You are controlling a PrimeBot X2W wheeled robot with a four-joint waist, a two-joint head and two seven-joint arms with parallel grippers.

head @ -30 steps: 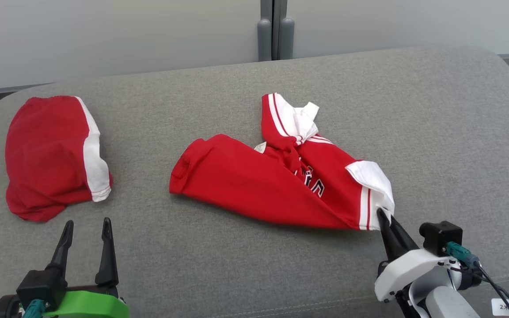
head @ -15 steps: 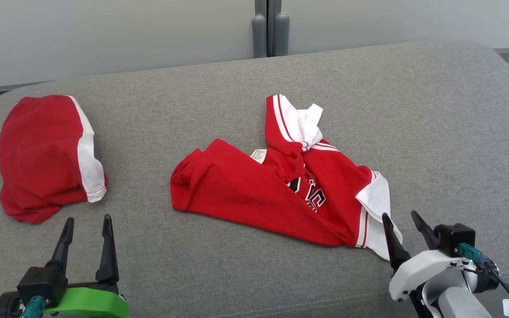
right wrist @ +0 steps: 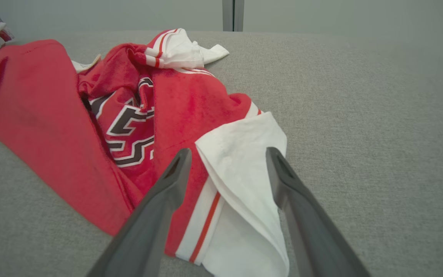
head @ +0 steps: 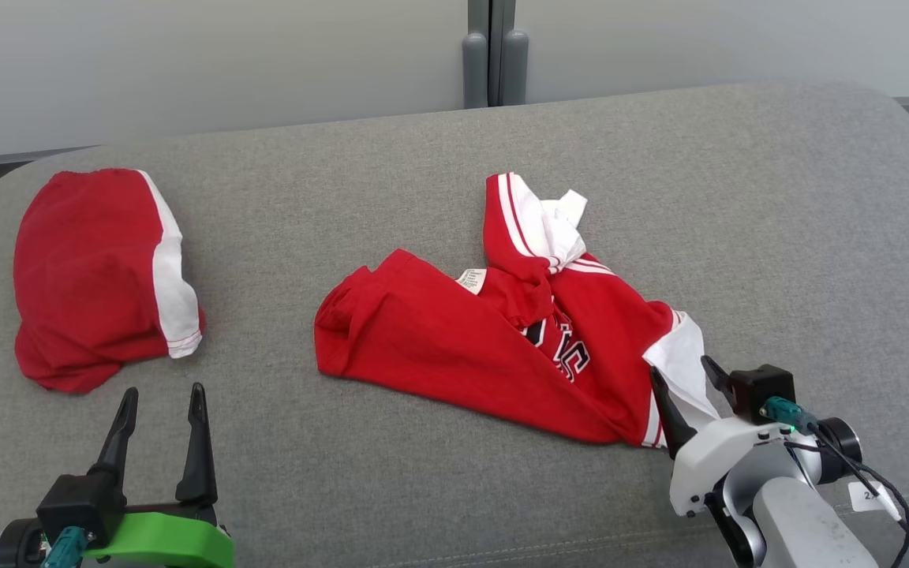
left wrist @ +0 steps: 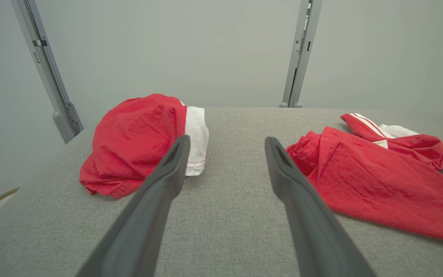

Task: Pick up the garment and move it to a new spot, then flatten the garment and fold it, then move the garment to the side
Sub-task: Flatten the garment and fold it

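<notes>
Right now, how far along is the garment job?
Possibly done: the red jersey lies mid grey cushion, apart from a red-and-white garment at the left. In hand: the right pincer, open, straddles the jersey's white sleeve; the left pincer hangs open, empty. Left: the jersey is crumpled, so flattening, folding and moving aside remain.

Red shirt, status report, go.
Left gripper open, idle. Right gripper open, straddling white sleeve, no grip. Red shirt crumpled, unfolded. Second red garment far left, apart.
</notes>
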